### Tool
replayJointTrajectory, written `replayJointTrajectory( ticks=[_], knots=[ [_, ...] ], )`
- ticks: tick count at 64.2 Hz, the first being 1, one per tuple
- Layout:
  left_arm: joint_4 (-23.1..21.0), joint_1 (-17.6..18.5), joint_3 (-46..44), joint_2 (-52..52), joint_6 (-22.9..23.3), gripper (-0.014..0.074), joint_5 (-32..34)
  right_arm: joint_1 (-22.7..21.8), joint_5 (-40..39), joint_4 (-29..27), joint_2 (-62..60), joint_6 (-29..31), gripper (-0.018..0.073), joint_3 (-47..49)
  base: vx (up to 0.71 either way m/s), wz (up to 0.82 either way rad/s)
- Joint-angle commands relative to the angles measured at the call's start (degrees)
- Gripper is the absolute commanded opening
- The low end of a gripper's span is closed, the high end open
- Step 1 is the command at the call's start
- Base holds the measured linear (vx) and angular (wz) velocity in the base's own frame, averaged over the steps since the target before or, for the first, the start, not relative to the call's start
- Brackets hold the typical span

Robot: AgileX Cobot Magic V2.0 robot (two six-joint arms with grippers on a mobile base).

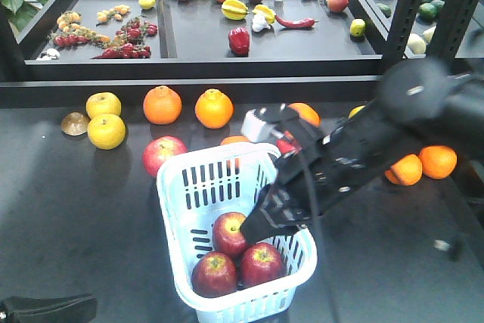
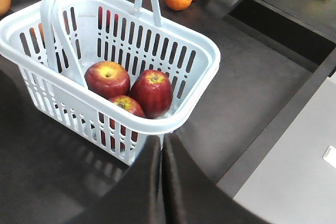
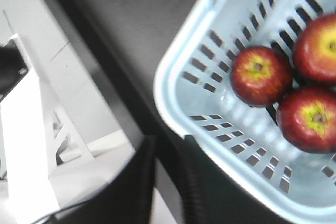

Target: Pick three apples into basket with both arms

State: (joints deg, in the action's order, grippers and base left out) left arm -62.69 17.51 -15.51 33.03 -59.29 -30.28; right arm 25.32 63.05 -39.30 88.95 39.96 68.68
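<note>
**Three apples in the basket, one arm over it**

Three apples (image 1: 238,255) lie together on the floor of the basket (image 1: 175,209), bunched toward its near end; the far half is bare. The basket stands on the table (image 1: 76,217) toward the near edge, about midway along it, with a fourth red apple (image 1: 163,154) just outside its far left corner and oranges (image 1: 188,106) in a row along the far edge.

The right arm (image 1: 355,156) reaches in from the right edge, and the right gripper (image 1: 259,226) hangs over the basket just above the uppermost apple. In the right wrist view its fingers (image 3: 134,182) are blurred but show nothing held between them; the jaws are closed and empty.

The left gripper (image 2: 161,182) sits near the basket's near corner, its jaws pressed together on nothing.

By the count, the placing step looks finished. What remains, I judge, is to lift the right arm straight up clear of the rim and handle (image 2: 58,30), then draw both arms away without nudging the basket.
</note>
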Motion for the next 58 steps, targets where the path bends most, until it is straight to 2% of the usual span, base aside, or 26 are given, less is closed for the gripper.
replayJointTrajectory(
  ticks=[1,16,22,29,38,48,58],
  knots=[
    [-2.5,0.2,-1.3,0.2,0.3,-0.0006,1.2,-0.2,1.7,-1.9,-6.9,2.3,-0.0011,1.5,0.0,0.0],
    [-2.5,0.2,-1.3,0.2,0.3,-0.0006,1.1,-0.2,2.4,-1.5,-21.8,3.2,-0.0005,-1.4,0.0,0.0],
    [-2.5,0.2,-1.3,0.2,0.3,-0.0006,1.1,-0.2,-3.2,-1.0,-28.1,4.7,-0.0005,-8.8,0.0,0.0],
    [-2.5,0.2,-1.3,0.2,0.3,-0.0006,1.1,-0.2,-13.3,-0.1,-36.2,4.8,-0.0005,-20.7,0.0,0.0],
    [-2.5,0.2,-1.3,0.2,0.3,-0.0006,1.1,-0.2,-23.9,0.0,-44.6,2.5,-0.0005,-33.9,0.0,0.0],
    [-2.5,0.2,-1.3,0.2,0.3,-0.0006,1.1,-0.2,-31.1,0.3,-51.6,2.1,-0.0005,-42.2,0.0,0.0],
    [-2.5,0.2,-1.3,0.2,0.3,-0.0006,1.1,-0.2,-37.4,0.4,-54.2,2.1,-0.0005,-46.4,0.0,0.0]
  ],
)
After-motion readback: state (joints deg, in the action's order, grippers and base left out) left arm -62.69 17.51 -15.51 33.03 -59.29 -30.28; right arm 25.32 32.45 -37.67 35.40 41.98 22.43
